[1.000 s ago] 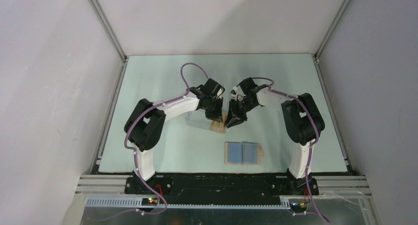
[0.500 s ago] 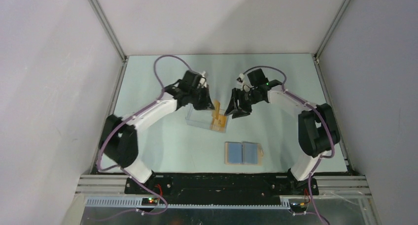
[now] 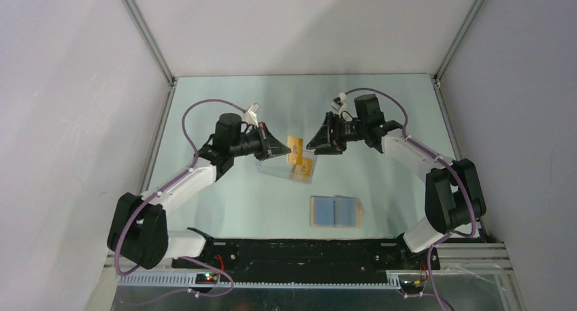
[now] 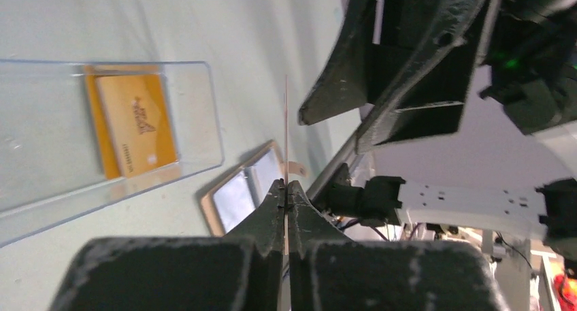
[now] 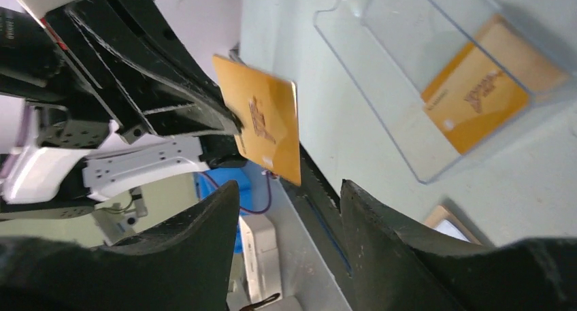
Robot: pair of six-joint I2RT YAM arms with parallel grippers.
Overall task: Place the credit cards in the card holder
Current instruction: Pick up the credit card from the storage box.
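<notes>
Clenching one card (image 5: 265,124) by its edge, the left claw (image 4: 286,187) offers it to the released right claw (image 5: 289,192), likely for a handover. The holder (image 3: 335,211) lies open toward the bench's (image 3: 224,202) near edge.

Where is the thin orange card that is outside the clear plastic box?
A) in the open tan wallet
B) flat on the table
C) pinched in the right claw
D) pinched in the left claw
D: the left claw is shut on the thin orange card, facing the open right claw.
</notes>
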